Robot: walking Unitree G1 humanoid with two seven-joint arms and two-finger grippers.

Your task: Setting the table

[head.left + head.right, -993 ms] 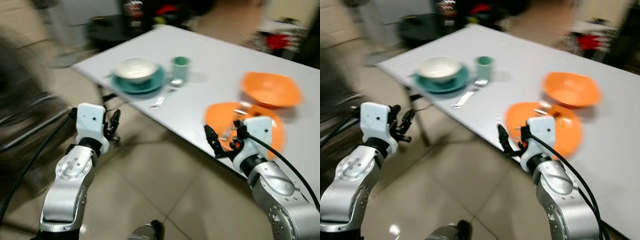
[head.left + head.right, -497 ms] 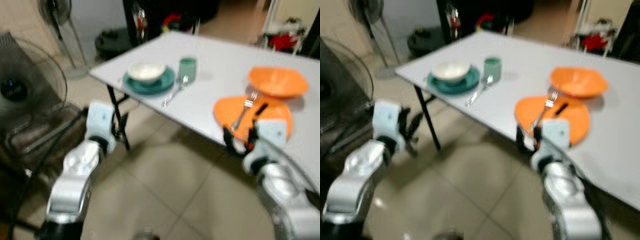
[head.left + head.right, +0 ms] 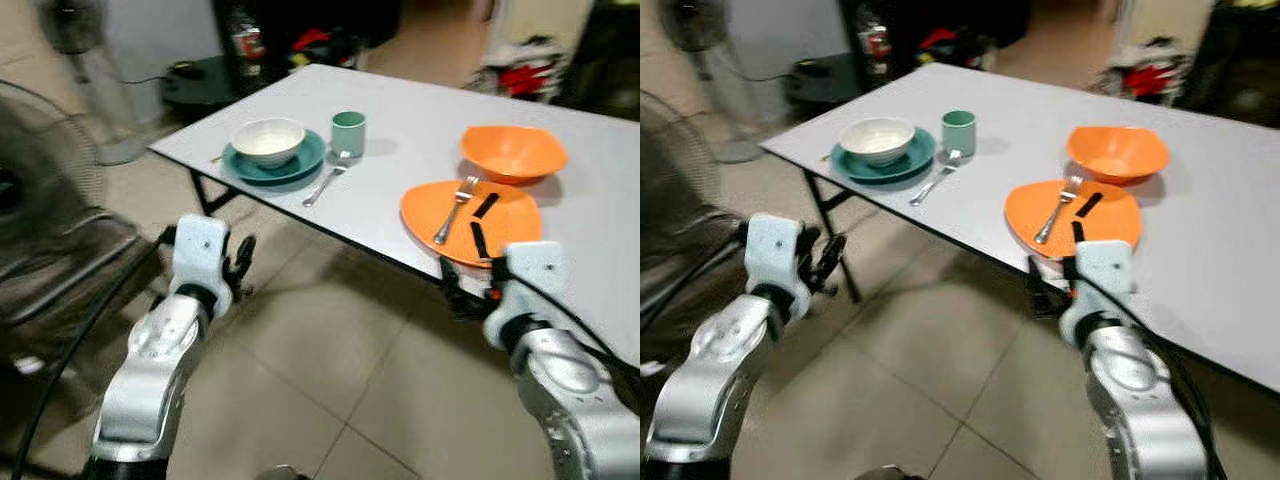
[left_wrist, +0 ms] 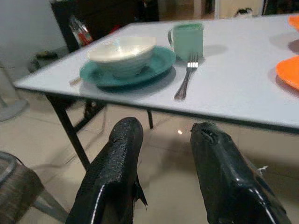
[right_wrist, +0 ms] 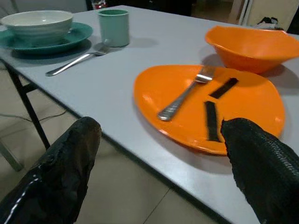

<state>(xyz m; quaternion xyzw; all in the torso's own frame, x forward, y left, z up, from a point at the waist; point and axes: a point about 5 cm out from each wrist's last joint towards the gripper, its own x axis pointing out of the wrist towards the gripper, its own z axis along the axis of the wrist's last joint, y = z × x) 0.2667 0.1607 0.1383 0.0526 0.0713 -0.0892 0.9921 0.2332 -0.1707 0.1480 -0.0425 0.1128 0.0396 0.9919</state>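
A white table (image 3: 420,100) stands ahead of me. On its left end a white bowl (image 3: 268,140) sits on a teal plate (image 3: 303,164), with a green cup (image 3: 348,133) and a fork (image 3: 325,185) beside it. Further right is an orange plate (image 3: 515,228) that carries a second fork (image 3: 455,210) and two black strips, and behind it an orange bowl (image 3: 513,152). My left gripper (image 3: 243,262) hangs open over the floor, short of the table's left end. My right gripper (image 3: 452,295) is open and empty above the table edge, in front of the orange plate (image 5: 243,107).
A large floor fan (image 3: 35,170) and a woven seat (image 3: 60,270) stand at my left. A pedestal fan (image 3: 75,40) and dark clutter sit behind the table. Black table legs (image 3: 205,195) show under its left corner. Tiled floor (image 3: 330,370) lies between me and the table.
The camera has shifted and the picture has sharpened; the table now sits a little further off. Both arms have shifted but stay raised, and the tableware has not moved.
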